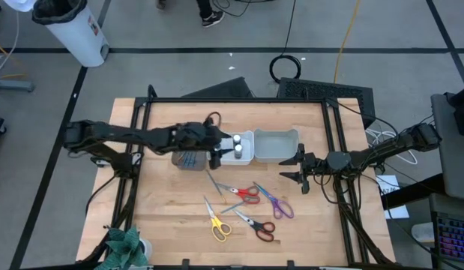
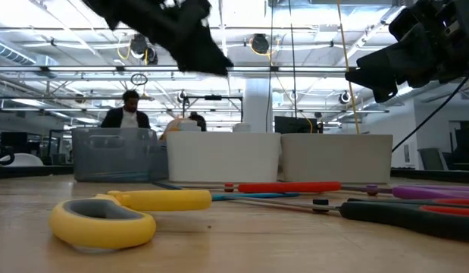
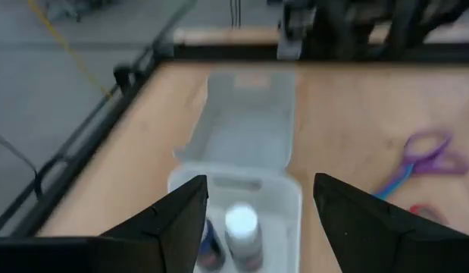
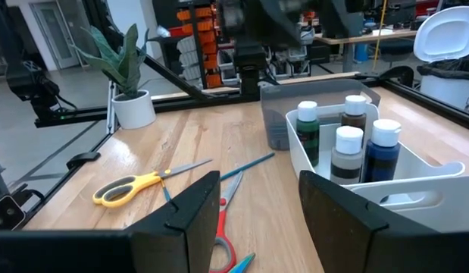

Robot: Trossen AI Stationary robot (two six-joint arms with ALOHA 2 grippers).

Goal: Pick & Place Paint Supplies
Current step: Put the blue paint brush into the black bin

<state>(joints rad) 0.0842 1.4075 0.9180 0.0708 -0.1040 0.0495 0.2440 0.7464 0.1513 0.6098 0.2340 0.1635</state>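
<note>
the left end effector (image 1: 217,152) hovers over the white bin (image 1: 244,157) at frame centre, fingers spread wide and holding nothing; four bottles (image 4: 354,139) stand inside it. the right end effector (image 1: 295,170), right of centre, is parted and empty. scissors (image 1: 246,193) and brushes (image 1: 214,182) lie on the tabletop (image 1: 164,217) below the bins.

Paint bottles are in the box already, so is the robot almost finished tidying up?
Partly. Four bottles stand in the white bin, and the left gripper hangs open above them, holding nothing. The right gripper waits beside the empty bin. Still left on the table: red scissors, purple scissors, yellow scissors, black scissors and two brushes.
</note>
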